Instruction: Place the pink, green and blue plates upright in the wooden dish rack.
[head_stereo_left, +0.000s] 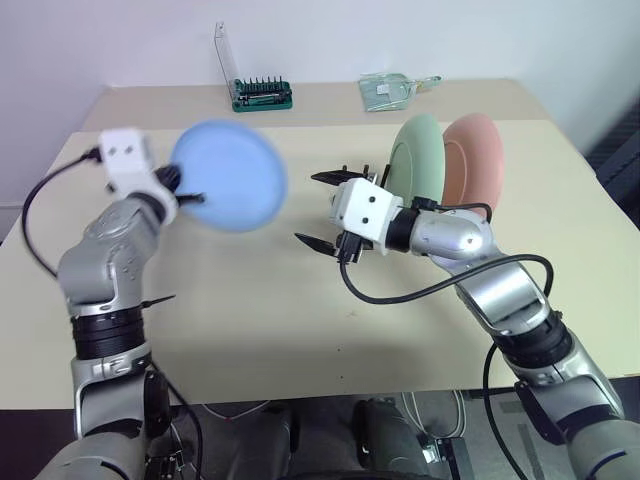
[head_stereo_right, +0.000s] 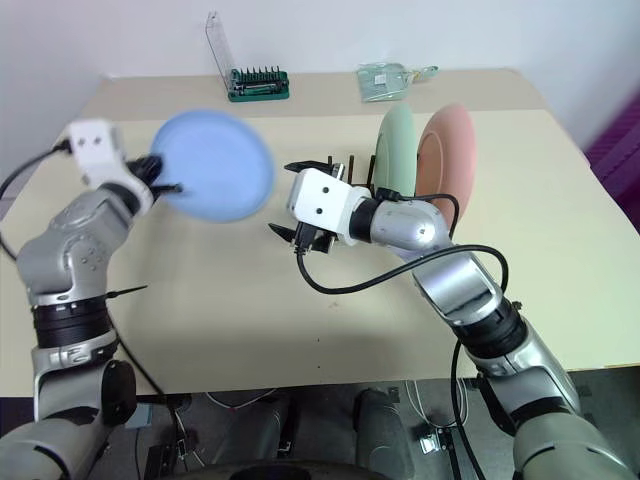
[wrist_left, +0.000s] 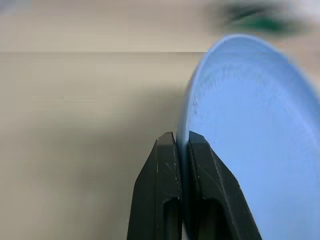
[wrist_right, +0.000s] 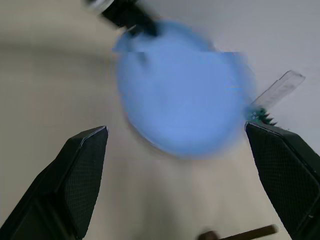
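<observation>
The blue plate (head_stereo_left: 232, 176) hangs in the air over the left half of the table, its face turned toward the right arm. My left gripper (head_stereo_left: 186, 196) is shut on its rim; in the left wrist view both fingers (wrist_left: 165, 170) pinch the edge of the blue plate (wrist_left: 250, 140). My right gripper (head_stereo_left: 322, 211) stands open just right of the plate, not touching it, its fingers (wrist_right: 85, 170) spread wide before the blue plate (wrist_right: 182, 102). The green plate (head_stereo_left: 418, 155) and the pink plate (head_stereo_left: 472, 160) stand upright side by side in the wooden dish rack (head_stereo_right: 340, 165), partly hidden behind my right hand.
A green screwdriver-bit case (head_stereo_left: 262, 94) with a clear raised lid and a clear plastic packet (head_stereo_left: 390, 90) lie on the far table. The beige table (head_stereo_left: 250, 330) has bare surface below the plate and toward its front edge.
</observation>
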